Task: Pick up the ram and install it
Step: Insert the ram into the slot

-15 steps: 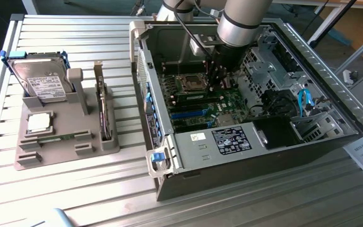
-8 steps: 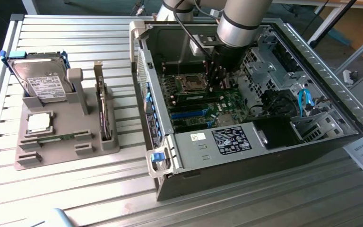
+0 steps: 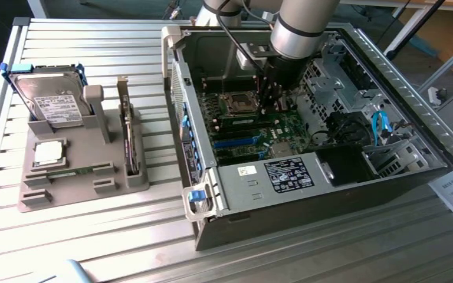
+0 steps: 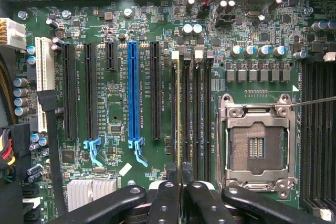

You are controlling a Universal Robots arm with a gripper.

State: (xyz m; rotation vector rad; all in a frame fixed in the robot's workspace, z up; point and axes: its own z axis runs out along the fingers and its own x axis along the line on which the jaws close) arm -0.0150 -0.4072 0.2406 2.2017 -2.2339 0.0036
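The ram [image 4: 179,114] showed edge-on in the wrist view, a thin greenish line pinched between the dark fingers [image 4: 167,198] of the gripper [image 4: 181,184], jaws narrow and closed on it. It ran along the outermost of the memory slots [image 4: 195,114], between the long black card slot [image 4: 155,90] and the empty CPU socket [image 4: 257,145]. Couldn't tell whether it was touching the slot or just above it. In the exterior view the arm [image 3: 301,26] reached down into the open computer case [image 3: 415,100], with the fingers low over the motherboard [image 3: 289,127] right beside the socket. On the grey tray [image 3: 38,200], at the exterior view's left, a second stick [image 3: 73,172] stood on edge near the hard drive [image 3: 49,100]. Step in hand, by my read: insertion, pickup done. Seating would call for the stick square to the slot, notch matched, and a straight even press.
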